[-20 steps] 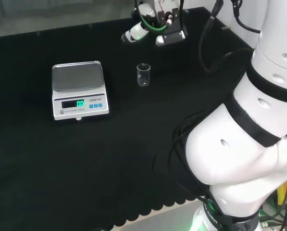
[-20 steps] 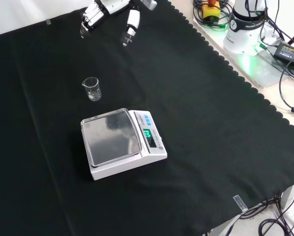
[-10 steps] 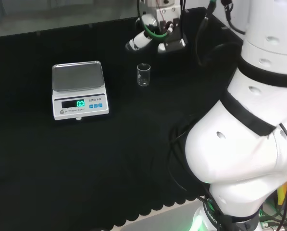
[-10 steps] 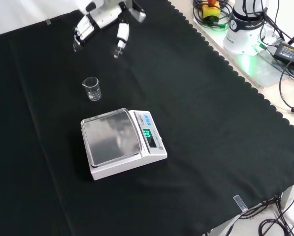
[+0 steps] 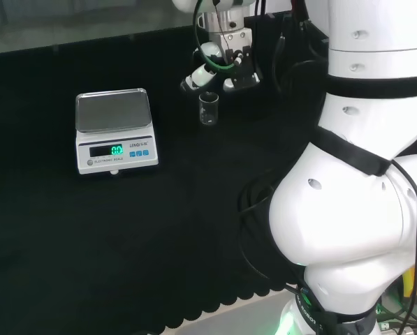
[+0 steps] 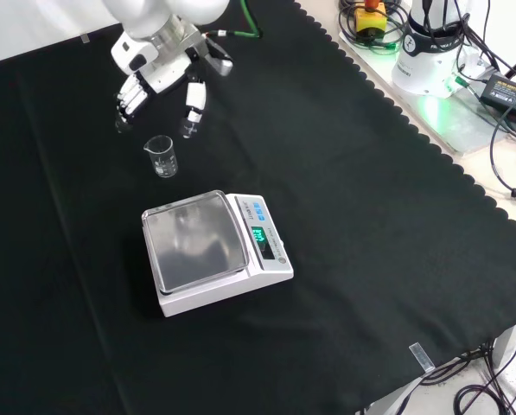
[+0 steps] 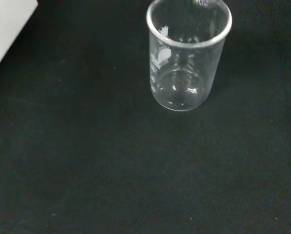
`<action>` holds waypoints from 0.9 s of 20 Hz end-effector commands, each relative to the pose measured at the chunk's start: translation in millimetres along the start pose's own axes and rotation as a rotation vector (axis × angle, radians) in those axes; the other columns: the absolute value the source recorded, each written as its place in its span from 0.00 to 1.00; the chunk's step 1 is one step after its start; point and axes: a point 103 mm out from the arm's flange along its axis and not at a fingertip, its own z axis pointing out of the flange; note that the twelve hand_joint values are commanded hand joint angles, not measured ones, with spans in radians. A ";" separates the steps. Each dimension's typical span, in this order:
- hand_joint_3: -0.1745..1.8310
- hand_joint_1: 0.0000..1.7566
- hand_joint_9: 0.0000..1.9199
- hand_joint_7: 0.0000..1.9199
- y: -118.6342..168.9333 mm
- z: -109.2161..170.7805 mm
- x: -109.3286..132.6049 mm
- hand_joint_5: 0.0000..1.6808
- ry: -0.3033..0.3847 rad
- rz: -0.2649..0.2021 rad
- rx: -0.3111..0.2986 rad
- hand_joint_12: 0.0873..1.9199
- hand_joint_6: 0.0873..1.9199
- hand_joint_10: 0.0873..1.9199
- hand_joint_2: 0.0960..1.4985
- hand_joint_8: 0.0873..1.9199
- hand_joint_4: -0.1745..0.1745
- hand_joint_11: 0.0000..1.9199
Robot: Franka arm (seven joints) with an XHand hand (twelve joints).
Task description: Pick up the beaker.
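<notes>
We are seeing, nearest in the front view, a white digital scale sitting on the black-clothed counter, its steel pan bare. Just beyond it a small clear glass beaker is standing upright on the cloth, apart from the scale and looking empty in the wrist view. Past the beaker the robot hand is hovering with fingers spread and pointing down, holding nothing and not touching the glass.
</notes>
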 end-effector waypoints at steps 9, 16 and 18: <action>0.21 0.26 0.08 0.08 44.4 22.5 -13.0 0.23 0.008 -0.002 0.057 0.73 0.00 0.45 0.51 0.36 0.25 0.18; 0.20 0.26 0.07 0.08 52.7 34.7 -4.4 0.23 0.010 -0.002 0.095 0.73 0.00 0.45 0.51 0.35 0.25 0.18; 0.20 0.26 0.07 0.08 52.3 38.4 -1.6 0.23 0.016 0.002 0.104 0.73 0.00 0.45 0.51 0.35 0.25 0.18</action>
